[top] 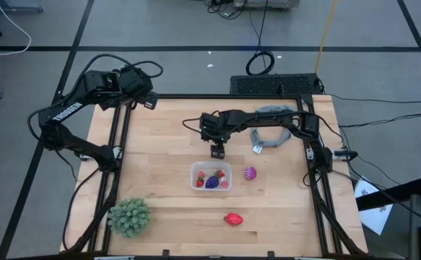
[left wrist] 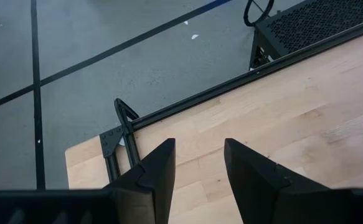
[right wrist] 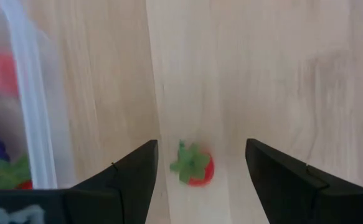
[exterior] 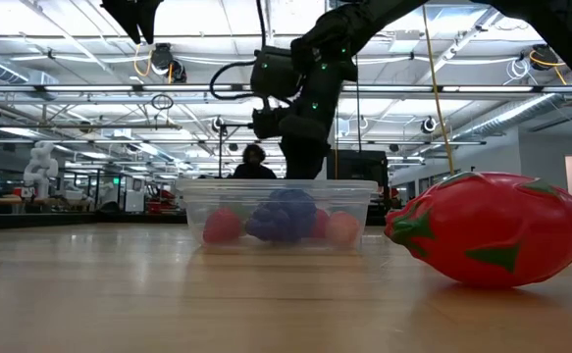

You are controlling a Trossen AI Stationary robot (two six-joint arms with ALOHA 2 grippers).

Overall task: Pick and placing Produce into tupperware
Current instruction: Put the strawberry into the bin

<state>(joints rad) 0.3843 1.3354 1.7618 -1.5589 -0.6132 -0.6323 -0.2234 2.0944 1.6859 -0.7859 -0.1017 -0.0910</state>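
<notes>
The clear tupperware [top: 211, 177] sits mid-table and holds red berries and a dark purple fruit [exterior: 281, 218]. My right gripper [right wrist: 200, 143] is open and points down just beyond the tub's far wall [right wrist: 28, 93]. A small red berry with a green leaf [right wrist: 193, 167] lies on the table between its fingers, touching neither as far as I can see. The magenta fruit [top: 250, 173] lies right of the tub, and the red oval [top: 232, 218] lies nearer the near edge. My left gripper [left wrist: 200, 143] waits open over the far left corner.
A green spiky ball [top: 129, 217] stands near the near left corner. A grey cloth ring [top: 271, 133] lies under the right arm toward the far right. Bare wood stretches left of the tub. A dark frame [left wrist: 187, 106] rims the table's far edge.
</notes>
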